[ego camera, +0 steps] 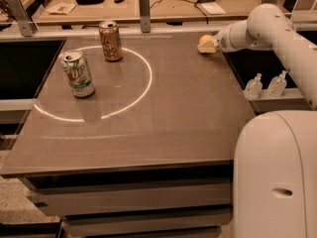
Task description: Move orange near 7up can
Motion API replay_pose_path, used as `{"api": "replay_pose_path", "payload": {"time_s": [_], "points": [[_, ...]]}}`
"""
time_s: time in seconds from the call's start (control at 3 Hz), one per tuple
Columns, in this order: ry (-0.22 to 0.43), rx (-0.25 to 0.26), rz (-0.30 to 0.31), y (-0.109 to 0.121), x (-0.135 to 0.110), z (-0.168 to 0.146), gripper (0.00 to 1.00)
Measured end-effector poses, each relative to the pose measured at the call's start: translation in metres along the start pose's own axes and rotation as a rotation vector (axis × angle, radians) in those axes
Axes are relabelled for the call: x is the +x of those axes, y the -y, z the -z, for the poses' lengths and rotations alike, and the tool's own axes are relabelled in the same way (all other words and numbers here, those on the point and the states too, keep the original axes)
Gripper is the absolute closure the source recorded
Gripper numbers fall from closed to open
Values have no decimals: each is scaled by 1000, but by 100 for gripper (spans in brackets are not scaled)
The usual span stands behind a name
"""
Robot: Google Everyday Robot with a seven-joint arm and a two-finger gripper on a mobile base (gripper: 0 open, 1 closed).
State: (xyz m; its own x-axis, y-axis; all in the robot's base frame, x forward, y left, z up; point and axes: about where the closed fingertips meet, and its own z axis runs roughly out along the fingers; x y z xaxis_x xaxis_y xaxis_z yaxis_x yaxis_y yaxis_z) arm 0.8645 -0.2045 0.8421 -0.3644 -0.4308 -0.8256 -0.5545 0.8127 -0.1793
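The orange (204, 37) is at the table's far right edge, partly hidden behind my gripper (206, 45). The gripper is right at the orange, at the end of the white arm that reaches in from the right. Whether it holds the fruit does not show. The 7up can (78, 74), white and green with a silver top, stands upright on the left side of the table, far from the orange.
A brown-orange can (110, 41) stands upright behind the 7up can near the far edge. A bright ring of light lies on the brown table (163, 118). Two small clear bottles (253, 87) stand off the table's right side. My white base (277, 177) fills the lower right.
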Motion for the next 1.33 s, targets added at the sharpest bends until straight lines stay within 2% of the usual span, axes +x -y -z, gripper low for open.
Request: {"api": "replay_pose_path", "payload": {"time_s": [0.33,0.67,1.33], "points": [[18,-20,-8,0,-5,10,94],[53,-80,-9,-10,-17,33,100],[117,-207,-22,-44,-35,95,100]]}}
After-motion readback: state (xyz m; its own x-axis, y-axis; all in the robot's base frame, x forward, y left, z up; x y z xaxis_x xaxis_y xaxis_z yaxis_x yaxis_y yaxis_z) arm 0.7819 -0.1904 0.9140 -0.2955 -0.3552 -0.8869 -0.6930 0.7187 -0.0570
